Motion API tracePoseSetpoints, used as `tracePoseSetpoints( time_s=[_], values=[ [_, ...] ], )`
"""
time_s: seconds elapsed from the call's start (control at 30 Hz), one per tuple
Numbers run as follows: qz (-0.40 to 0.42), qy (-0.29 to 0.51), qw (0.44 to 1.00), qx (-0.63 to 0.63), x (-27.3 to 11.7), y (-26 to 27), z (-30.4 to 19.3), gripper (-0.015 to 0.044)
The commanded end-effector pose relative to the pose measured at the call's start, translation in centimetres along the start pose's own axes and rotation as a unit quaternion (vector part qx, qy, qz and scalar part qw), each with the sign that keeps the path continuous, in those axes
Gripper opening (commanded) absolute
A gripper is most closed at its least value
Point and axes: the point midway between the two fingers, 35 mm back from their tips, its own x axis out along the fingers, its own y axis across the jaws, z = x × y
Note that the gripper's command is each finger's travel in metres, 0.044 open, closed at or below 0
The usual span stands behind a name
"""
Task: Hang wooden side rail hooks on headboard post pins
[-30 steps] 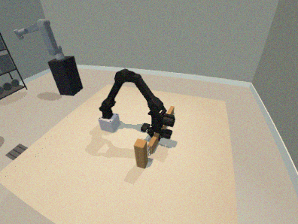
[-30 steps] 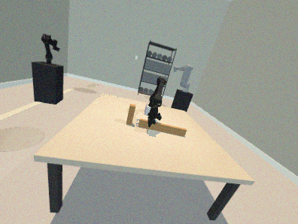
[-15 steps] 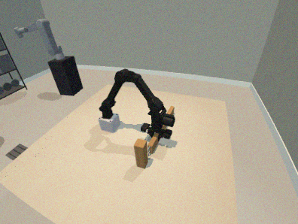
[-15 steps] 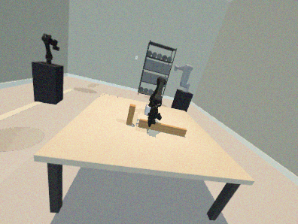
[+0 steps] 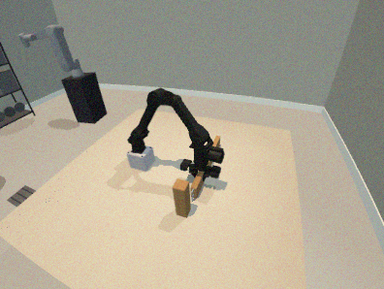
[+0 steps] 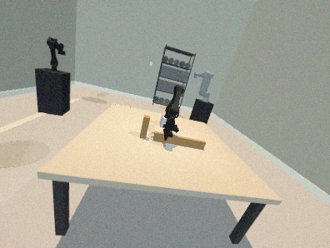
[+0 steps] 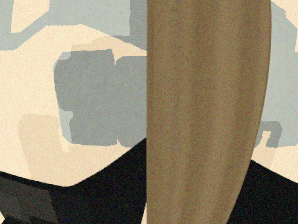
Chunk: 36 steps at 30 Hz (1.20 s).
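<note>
The wooden side rail lies lengthwise along the table, on edge, with its near end beside the headboard post. My gripper points down and is shut on the rail, nearer its hook end than its far end. The steel hooks show small and pale at the rail's end, a short gap from the post. The wooden headboard post stands upright on the table. Its slot and pins cannot be made out. The rail's far end appears low at the table.
The pale table top carries everything. The arm's light base block stands behind the rail. A shelf rack, a grey arm on a black pedestal and another black pedestal stand away from the table.
</note>
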Motion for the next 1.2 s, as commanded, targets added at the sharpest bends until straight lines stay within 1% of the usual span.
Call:
tracePoseSetpoints(
  time_s=[0.0,1.17],
  values=[
    [0.004,-0.001,1.000,-0.012,0.0,0.6,0.0,0.0000],
    [0.004,-0.001,1.000,-0.012,0.0,2.1,0.0,0.0000]
  ],
)
